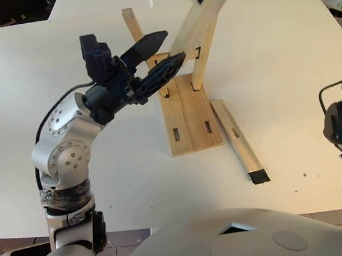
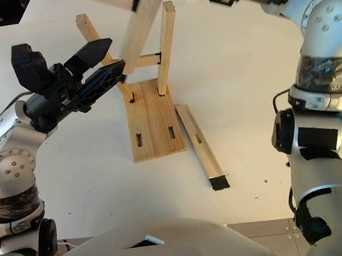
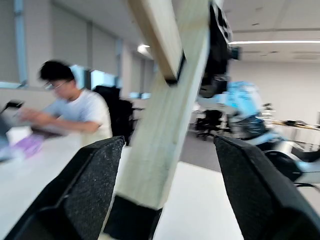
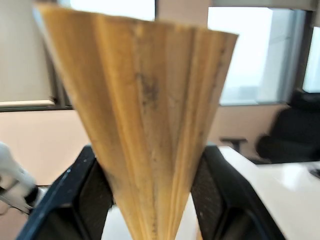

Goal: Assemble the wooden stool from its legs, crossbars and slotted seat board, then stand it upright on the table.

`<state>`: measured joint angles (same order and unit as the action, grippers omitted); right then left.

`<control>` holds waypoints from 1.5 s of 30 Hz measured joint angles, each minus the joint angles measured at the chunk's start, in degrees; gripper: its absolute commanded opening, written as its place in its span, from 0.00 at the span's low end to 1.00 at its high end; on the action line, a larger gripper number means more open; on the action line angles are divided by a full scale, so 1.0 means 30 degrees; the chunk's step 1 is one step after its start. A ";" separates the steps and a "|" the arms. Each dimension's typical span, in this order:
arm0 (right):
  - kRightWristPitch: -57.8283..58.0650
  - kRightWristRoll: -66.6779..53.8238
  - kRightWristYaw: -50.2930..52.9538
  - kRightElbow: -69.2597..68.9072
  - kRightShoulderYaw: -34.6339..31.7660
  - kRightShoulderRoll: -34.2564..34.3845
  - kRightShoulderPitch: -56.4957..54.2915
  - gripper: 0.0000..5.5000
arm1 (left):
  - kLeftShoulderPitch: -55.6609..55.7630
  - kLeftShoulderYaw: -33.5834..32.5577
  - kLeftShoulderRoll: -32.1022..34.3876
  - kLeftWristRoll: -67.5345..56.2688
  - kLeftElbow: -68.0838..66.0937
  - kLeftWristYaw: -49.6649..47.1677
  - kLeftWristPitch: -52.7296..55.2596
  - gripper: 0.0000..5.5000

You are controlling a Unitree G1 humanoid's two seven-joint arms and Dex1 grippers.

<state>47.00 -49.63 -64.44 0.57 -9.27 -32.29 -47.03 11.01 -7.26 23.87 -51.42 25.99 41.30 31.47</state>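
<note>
Seat board [image 1: 188, 116] flat on desk [image 1: 292, 87], two legs [image 1: 202, 60] standing in it, right claw [image 4: 150, 170] gripping tilted leg [image 1: 203, 11] above, left claw [image 1: 172, 47] wide open around that leg

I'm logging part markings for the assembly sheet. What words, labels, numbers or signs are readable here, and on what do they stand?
No text can be read.
Seat board, held leg, loose leg: bare wood, no print.
Table: plain white, no label.
Left gripper, right gripper: black fingers, no legible marking.
Room behind, in the wrist views: too blurred to read anything.
</note>
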 measured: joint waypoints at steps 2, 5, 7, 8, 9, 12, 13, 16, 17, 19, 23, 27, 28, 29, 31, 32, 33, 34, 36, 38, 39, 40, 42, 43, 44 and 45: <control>-0.0699 0.0973 -0.0381 -0.0767 0.0772 -0.0369 0.1434 0.37 | -0.1416 -0.0370 0.0167 0.0628 -0.0374 -0.0150 -0.0294 0.59; -0.1552 0.2072 -0.0962 -0.1857 0.1599 -0.1025 0.3589 0.37 | -0.3323 -0.1571 -0.0247 0.1368 -0.1216 -0.1341 -0.1128 0.59; -0.1736 0.2476 -0.1201 -0.2449 0.1825 -0.1406 0.4760 0.37 | -0.3769 -0.2317 -0.1195 0.1436 -0.1933 -0.2608 -0.1654 0.59; -0.1770 0.2499 -0.1462 -0.2926 0.1876 -0.1750 0.5210 0.37 | -0.3795 -0.2858 -0.2130 0.1333 -0.2300 -0.3638 -0.2040 0.59; -0.1800 0.2498 -0.1780 -0.3304 0.1922 -0.2121 0.5416 0.37 | -0.3822 -0.3190 -0.2770 0.1223 -0.2554 -0.4409 -0.2281 0.59; -0.1834 0.2458 -0.2555 -0.4182 0.2148 -0.2954 0.5481 0.37 | -0.3871 -0.3888 -0.4509 0.0798 -0.2798 -0.6308 -0.2913 0.59; -0.1842 0.2422 -0.2781 -0.4485 0.2277 -0.3068 0.5631 0.37 | -0.3797 -0.3997 -0.4683 0.0730 -0.2977 -0.6627 -0.2987 0.59; -0.1878 0.2385 -0.3384 -0.5175 0.2422 -0.3514 0.6316 0.37 | -0.3407 -0.4458 -0.4675 0.0753 -0.3573 -0.6982 -0.3259 0.59; -0.1898 0.2382 -0.3419 -0.5304 0.2438 -0.3572 0.6529 0.37 | -0.3274 -0.4595 -0.4532 0.0764 -0.3782 -0.7058 -0.3275 0.59; -0.2057 0.2398 -0.3358 -0.5586 0.2529 -0.3570 0.7060 0.37 | -0.2981 -0.4814 -0.4216 0.0884 -0.4273 -0.7072 -0.3282 0.59; -0.2389 0.2596 -0.2956 -0.5953 0.2865 -0.3488 0.7996 0.37 | -0.2751 -0.5048 -0.3753 0.0979 -0.4517 -0.7070 -0.3277 0.59; -0.2864 0.2734 -0.2578 -0.5771 0.2983 -0.3208 0.8221 0.37 | -0.2974 -0.5178 -0.3662 0.0983 -0.4438 -0.7081 -0.3266 0.59; -0.3099 0.2758 -0.2544 -0.5651 0.2983 -0.3119 0.8340 0.37 | -0.3203 -0.5099 -0.3670 0.1014 -0.4425 -0.7079 -0.3252 0.59; -0.3242 0.2779 -0.2547 -0.5579 0.2991 -0.3079 0.8378 0.37 | -0.3293 -0.5032 -0.3681 0.1025 -0.4425 -0.7078 -0.3239 0.59; -0.3645 0.2812 -0.2562 -0.5223 0.3045 -0.2905 0.8427 0.37 | -0.3374 -0.4891 -0.3708 0.1031 -0.4424 -0.7078 -0.3228 0.59; -0.3792 0.2813 -0.2574 -0.5051 0.3077 -0.2830 0.8426 0.37 | -0.3374 -0.4830 -0.3712 0.1030 -0.4420 -0.7079 -0.3229 0.59; -0.3961 0.2823 -0.2597 -0.4939 0.3121 -0.2822 0.8418 0.37 | -0.3370 -0.4785 -0.3715 0.1032 -0.4422 -0.7080 -0.3230 0.59; -0.4240 0.2969 -0.2605 -0.4744 0.3175 -0.2821 0.8406 0.37 | -0.3359 -0.4712 -0.3717 0.1036 -0.4432 -0.7081 -0.3230 0.59; -0.4557 0.3044 -0.2666 -0.4402 0.3277 -0.2809 0.8324 0.37 | -0.3316 -0.4570 -0.3742 0.1056 -0.4459 -0.7080 -0.3232 0.59; -0.4902 0.3090 -0.2791 -0.4047 0.3543 -0.2776 0.8083 0.37 | -0.3277 -0.4426 -0.3792 0.1124 -0.4479 -0.7081 -0.3235 0.59; -0.5060 0.3131 -0.2865 -0.3888 0.3695 -0.2761 0.7946 0.37 | -0.3265 -0.4403 -0.3833 0.1189 -0.4495 -0.7082 -0.3246 0.59; -0.5199 0.3196 -0.2973 -0.3788 0.3781 -0.2761 0.7852 0.37 | -0.3250 -0.4378 -0.3898 0.1267 -0.4534 -0.7082 -0.3263 0.59; -0.5452 0.3264 -0.3141 -0.3596 0.3895 -0.2769 0.7776 0.37 | -0.3243 -0.4319 -0.4067 0.1371 -0.4687 -0.7083 -0.3292 0.59; -0.5819 0.3470 -0.3360 -0.3545 0.4063 -0.2825 0.7725 0.37 | -0.3243 -0.4219 -0.4204 0.1443 -0.4709 -0.7082 -0.3324 0.59; -0.6026 0.3613 -0.3510 -0.3542 0.4192 -0.2837 0.7693 0.37 | -0.3243 -0.4149 -0.4339 0.1463 -0.4720 -0.7080 -0.3337 0.59; -0.6213 0.3747 -0.3640 -0.3538 0.4333 -0.2849 0.7643 0.37 | -0.3243 -0.4089 -0.4392 0.1496 -0.4736 -0.7080 -0.3357 0.59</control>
<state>28.36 -38.39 -75.36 -10.04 3.73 -40.84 -24.10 1.28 -19.52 10.70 -46.93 11.78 20.06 21.40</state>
